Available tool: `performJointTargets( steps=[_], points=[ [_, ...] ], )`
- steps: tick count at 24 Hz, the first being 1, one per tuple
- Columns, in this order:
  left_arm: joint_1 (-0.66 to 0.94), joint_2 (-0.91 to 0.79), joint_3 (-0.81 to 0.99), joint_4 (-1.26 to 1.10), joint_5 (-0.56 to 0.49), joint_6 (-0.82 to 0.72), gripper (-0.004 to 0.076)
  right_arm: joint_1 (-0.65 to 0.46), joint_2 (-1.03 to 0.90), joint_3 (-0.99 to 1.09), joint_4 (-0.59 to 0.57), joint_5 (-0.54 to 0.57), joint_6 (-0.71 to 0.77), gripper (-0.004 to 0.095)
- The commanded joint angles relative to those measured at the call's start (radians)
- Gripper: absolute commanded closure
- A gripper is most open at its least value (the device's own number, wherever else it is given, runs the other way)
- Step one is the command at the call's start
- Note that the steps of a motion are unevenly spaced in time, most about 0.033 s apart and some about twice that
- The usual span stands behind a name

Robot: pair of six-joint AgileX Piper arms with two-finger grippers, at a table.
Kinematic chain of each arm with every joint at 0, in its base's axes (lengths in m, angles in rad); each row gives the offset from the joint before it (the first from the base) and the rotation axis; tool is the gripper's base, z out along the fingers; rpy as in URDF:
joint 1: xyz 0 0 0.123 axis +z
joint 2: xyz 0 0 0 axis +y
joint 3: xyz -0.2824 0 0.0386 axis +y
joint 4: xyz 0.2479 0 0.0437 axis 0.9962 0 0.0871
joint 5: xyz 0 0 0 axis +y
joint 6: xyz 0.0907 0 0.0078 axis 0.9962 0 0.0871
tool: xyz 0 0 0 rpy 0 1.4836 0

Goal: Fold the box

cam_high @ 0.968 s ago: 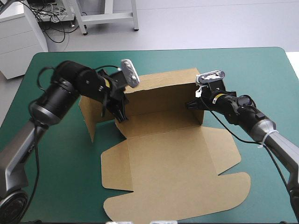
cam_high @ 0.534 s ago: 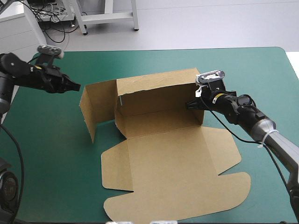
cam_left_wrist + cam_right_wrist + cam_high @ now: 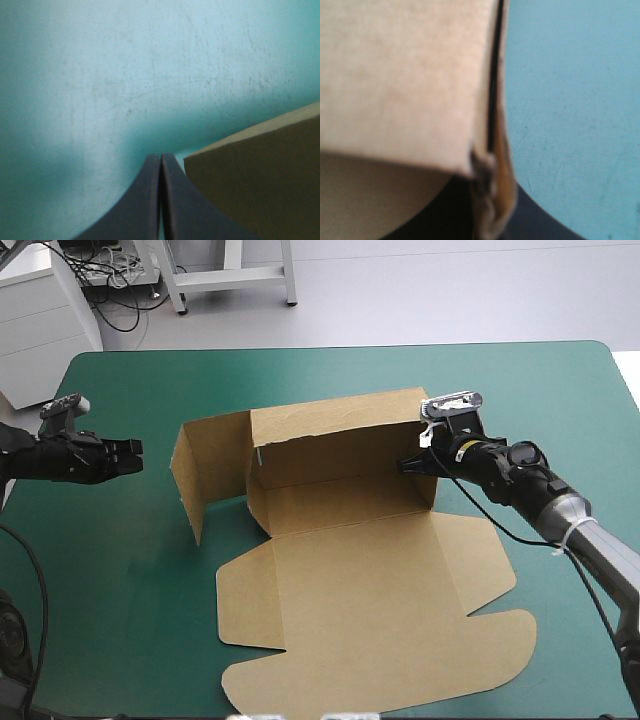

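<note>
High view, right gripper point(image 3: 405, 466) jaws pinching box point(image 3: 360, 580) wall, left gripper point(image 3: 137, 450) jaws closed, empty

1. Table point(image 3: 330, 365), teal-green cover, rounded corners.
2. Pale grey floor point(image 3: 450, 290) well beyond the right gripper point(image 3: 407, 466).
3. White cabinet point(image 3: 40, 325) beyond the left gripper point(image 3: 133, 453), off the table.
4. White frame legs point(image 3: 230, 278) and dark cables point(image 3: 112, 280) on that floor.

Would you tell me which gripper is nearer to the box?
Right. The right gripper is shut on the raised right wall of the box; the left gripper, shut, hovers over the teal-green cover off to the box's left, not touching it.
</note>
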Motion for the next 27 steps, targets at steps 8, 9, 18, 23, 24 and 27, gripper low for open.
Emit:
performJointTargets(
  steps=[8,9,18,23,24,27],
  points=[
    [0.004,-0.034,0.007,-0.069,-0.052,0.030,0.0756,-0.010,-0.017,-0.340,0.000,0.490,0.082,0.0929],
    [0.004,-0.034,0.007,-0.069,-0.054,0.030,0.0756,-0.010,-0.017,-0.371,-0.002,0.535,0.093,0.0929],
    [0.004,-0.034,0.007,-0.069,-0.061,0.030,0.0756,-0.010,-0.013,-0.455,0.059,0.817,0.094,0.0929],
    [0.004,-0.034,0.007,-0.075,-0.056,0.039,0.0756,-0.010,0.035,-0.455,0.029,0.852,0.094,0.0929],
    [0.004,-0.034,0.007,-0.077,-0.053,0.038,0.0756,-0.010,0.048,-0.456,0.023,0.851,0.089,0.0930],
    [0.004,-0.034,0.007,-0.084,-0.050,0.038,0.0756,-0.010,0.102,-0.474,0.006,0.842,0.089,0.0930]
  ],
)
